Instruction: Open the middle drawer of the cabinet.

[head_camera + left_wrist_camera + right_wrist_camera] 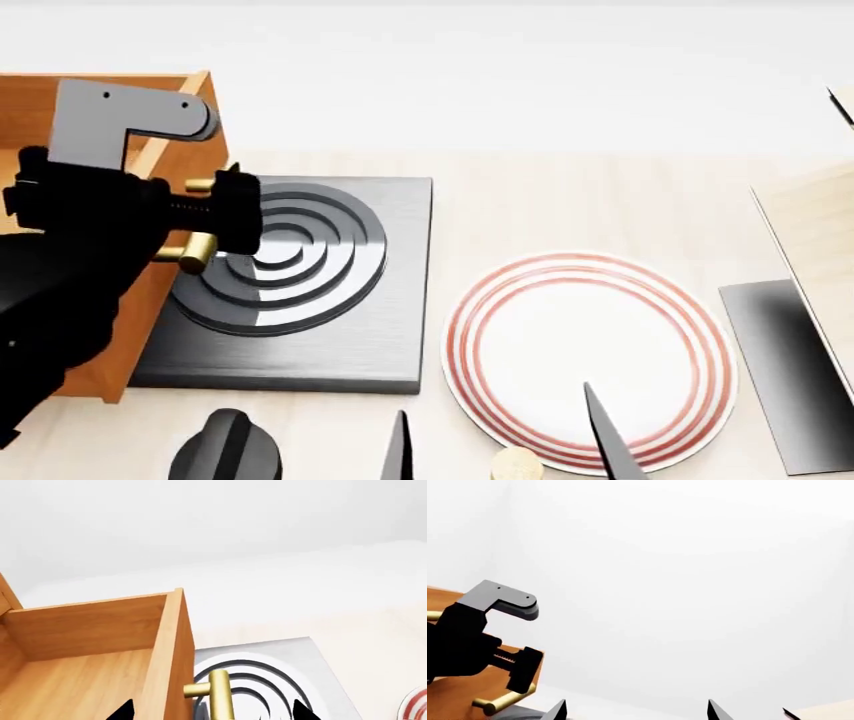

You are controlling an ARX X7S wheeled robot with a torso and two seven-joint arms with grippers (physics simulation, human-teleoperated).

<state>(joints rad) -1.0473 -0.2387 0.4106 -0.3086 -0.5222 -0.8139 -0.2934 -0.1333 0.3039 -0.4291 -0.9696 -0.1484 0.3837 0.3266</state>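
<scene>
Middle drawer (100, 645): orange-brown wood, an open-topped box with thin walls and a bare floor, seen from my left wrist; its flat front stands edge-on beside the handle.
Handle (220, 692): brass cylindrical bar standing off the drawer front on a short brass post; in the head view it shows as brass stubs either side of my fingers.
Cabinet (100, 115): boxy, same orange-brown wood, at the left edge of the worktop (574, 200), touching the hotplate's left side.
Left gripper (200, 225): open around the brass handle, black fingers either side of the bar.
Right gripper (634, 712): released, two dark fingertips spread wide, low over the worktop near the plate.
Hotplate (360, 330): dark grey square slab with raised concentric rings, just under the handle.
Plate (587, 355): white with red rings, right of the hotplate, apart from it.
</scene>
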